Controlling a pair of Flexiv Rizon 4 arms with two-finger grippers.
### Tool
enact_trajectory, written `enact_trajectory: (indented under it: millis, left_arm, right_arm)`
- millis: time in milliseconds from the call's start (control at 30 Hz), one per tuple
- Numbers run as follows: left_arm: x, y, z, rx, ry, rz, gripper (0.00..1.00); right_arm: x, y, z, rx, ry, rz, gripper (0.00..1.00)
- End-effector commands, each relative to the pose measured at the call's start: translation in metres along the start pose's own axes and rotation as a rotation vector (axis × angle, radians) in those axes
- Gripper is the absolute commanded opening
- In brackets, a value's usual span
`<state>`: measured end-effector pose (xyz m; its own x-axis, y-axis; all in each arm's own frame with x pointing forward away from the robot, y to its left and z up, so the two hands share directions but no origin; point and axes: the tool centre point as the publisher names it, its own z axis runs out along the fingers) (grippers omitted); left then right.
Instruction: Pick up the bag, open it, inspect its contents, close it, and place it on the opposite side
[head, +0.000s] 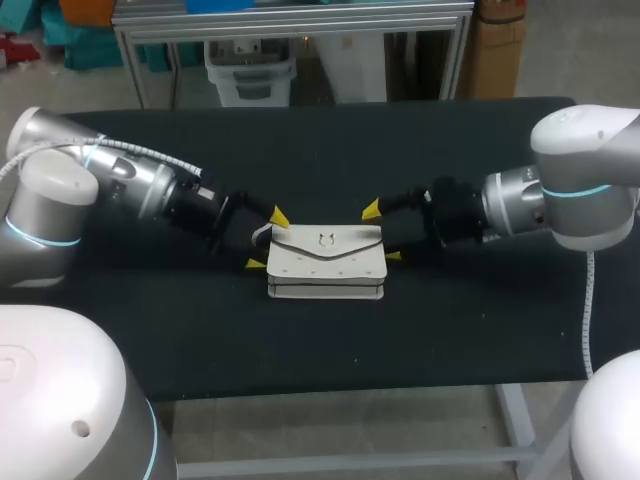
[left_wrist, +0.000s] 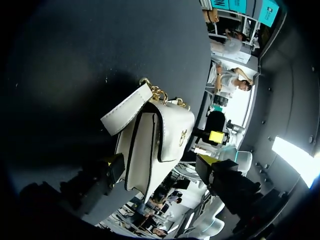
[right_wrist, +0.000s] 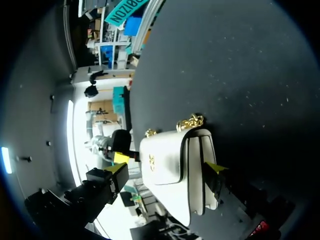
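Note:
A white flap bag (head: 325, 262) with a gold clasp lies flat at the middle of the black table. My left gripper (head: 267, 240) is open at its left end, one yellow tip on either side of that end. My right gripper (head: 382, 232) is open at the right end in the same way. In the left wrist view the bag (left_wrist: 155, 145) lies between the spread fingers of my left gripper (left_wrist: 160, 167), with its white strap (left_wrist: 127, 110) and gold chain (left_wrist: 160, 93) ahead. The right wrist view has the bag (right_wrist: 172, 165) between the wide fingers of my right gripper (right_wrist: 167, 172).
The black table top (head: 450, 330) carries only the bag and my two arms. Its front edge (head: 330, 385) runs a little way in front of the bag, and its back edge (head: 330, 103) lies farther off.

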<state>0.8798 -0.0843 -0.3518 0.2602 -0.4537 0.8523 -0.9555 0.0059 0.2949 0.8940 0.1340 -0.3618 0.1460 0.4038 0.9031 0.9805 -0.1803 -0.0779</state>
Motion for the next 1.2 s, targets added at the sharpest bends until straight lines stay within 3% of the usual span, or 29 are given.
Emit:
enact_trajectory:
  millis: [33, 433, 533, 567, 633, 667, 700, 800, 833, 1033, 1067, 1133, 1200]
  left_arm:
    - [-0.003, -0.014, 0.000, -0.039, 0.011, -0.033, 1.00]
    - [0.000, -0.028, 0.008, -0.086, -0.048, -0.119, 0.91]
    - [0.003, -0.028, 0.011, -0.093, -0.080, -0.115, 0.85]
    - [0.004, -0.027, 0.012, -0.092, -0.091, -0.116, 0.77]
    - [0.004, -0.026, 0.013, -0.088, -0.094, -0.108, 0.37]
    - [0.004, -0.025, 0.012, -0.084, -0.093, -0.105, 0.02]
    - [0.004, -0.024, 0.012, -0.075, -0.093, -0.099, 0.00]
    - [0.003, -0.019, 0.010, -0.042, -0.095, -0.079, 0.00]
    - [0.003, -0.017, 0.010, -0.030, -0.091, -0.058, 0.00]
    - [0.003, -0.011, 0.013, 0.022, -0.150, -0.031, 0.00]
    - [0.003, -0.010, 0.013, 0.026, -0.151, -0.025, 0.02]
    - [0.004, -0.006, 0.010, 0.054, -0.162, -0.009, 0.94]
    - [0.004, -0.002, 0.007, 0.064, -0.163, 0.004, 1.00]
  right_arm:
    - [0.000, 0.003, 0.001, -0.002, 0.003, 0.013, 1.00]
    - [-0.004, 0.004, 0.003, 0.024, -0.026, 0.050, 1.00]
    - [-0.004, 0.004, 0.006, 0.039, -0.045, 0.049, 0.92]
    - [-0.003, 0.004, 0.006, 0.041, -0.048, 0.045, 0.85]
    - [-0.002, 0.004, 0.007, 0.042, -0.049, 0.041, 0.60]
    - [-0.001, 0.004, 0.007, 0.042, -0.050, 0.038, 0.48]
    - [-0.001, 0.004, 0.007, 0.043, -0.050, 0.034, 0.45]
    - [0.000, 0.004, 0.007, 0.043, -0.052, 0.025, 0.24]
    - [0.000, 0.004, 0.007, 0.044, -0.052, 0.020, 0.00]
    - [0.001, 0.003, 0.007, 0.043, -0.057, 0.014, 0.00]
    - [0.000, 0.003, 0.006, 0.041, -0.058, 0.014, 0.04]
    - [0.000, 0.002, 0.005, 0.032, -0.065, 0.012, 0.33]
    - [0.000, 0.001, 0.003, 0.026, -0.069, 0.009, 0.51]
